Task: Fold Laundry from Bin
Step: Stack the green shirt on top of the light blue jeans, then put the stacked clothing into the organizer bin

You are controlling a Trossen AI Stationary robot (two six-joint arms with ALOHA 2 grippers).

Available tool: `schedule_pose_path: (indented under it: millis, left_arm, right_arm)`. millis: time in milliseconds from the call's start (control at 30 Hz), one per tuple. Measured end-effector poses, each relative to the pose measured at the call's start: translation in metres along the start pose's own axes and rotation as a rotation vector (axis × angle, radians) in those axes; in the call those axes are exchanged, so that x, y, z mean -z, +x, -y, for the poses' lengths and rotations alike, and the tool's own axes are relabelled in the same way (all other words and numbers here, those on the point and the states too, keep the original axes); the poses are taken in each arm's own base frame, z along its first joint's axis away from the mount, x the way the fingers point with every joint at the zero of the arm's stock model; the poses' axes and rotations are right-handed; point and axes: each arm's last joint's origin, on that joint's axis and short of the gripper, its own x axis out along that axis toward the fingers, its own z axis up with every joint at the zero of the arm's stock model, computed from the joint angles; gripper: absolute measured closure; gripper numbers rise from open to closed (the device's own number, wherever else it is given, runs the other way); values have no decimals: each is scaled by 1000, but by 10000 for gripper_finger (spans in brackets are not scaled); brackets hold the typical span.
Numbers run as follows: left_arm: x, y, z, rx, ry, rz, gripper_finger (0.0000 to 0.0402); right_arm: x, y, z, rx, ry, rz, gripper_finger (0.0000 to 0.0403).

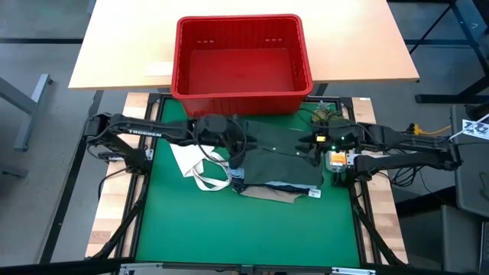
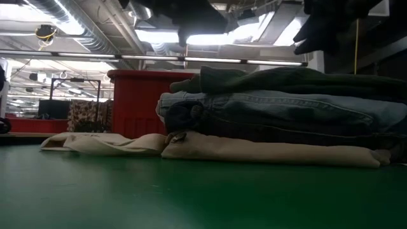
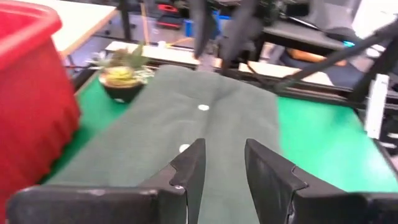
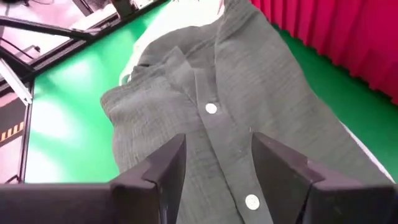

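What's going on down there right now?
Both grippers, left and right, open over green shirt topping the pile. Bin empty. Tote beside pile.

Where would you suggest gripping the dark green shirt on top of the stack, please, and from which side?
Probably its two short ends, one per gripper, coming down from above. The dark green shirt lies flat and spread on the stacked laundry, button placket up, collar end toward the left gripper. The left gripper and right gripper hover open over opposite ends, so pinching the edge fabric there looks easiest.

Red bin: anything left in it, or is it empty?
Empty. The high view shows the bin's bare red floor; the garments lie stacked on the green mat, dark green shirt on top.
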Motion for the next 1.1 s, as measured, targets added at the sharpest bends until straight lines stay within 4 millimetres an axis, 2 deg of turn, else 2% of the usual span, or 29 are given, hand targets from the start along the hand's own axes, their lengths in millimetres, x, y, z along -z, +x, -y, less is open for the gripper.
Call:
schedule_pose_path:
  millis: [133,300,500,667,833,1000,1100]
  left_arm:
    - [3,1,19,50,21,-9,294]
    - [8,-1,45,123,47,-19,294]
    - [17,-4,80,209,44,-43,294]
    - [36,4,103,212,-27,-118,294]
    - [56,15,120,223,-110,-197,294]
    - [82,28,135,200,-198,-290,294]
    - [101,38,141,156,-194,-340,294]
  right_arm:
    - [-1,0,0,7,0,12,219]
    - [-4,1,4,156,0,82,219]
    - [-7,14,11,245,-48,63,219]
    - [-12,37,22,300,-58,9,219]
    - [-18,52,42,384,-45,-10,219]
    - [-21,63,63,473,1,-33,219]
    - [-21,67,74,531,-1,-58,219]
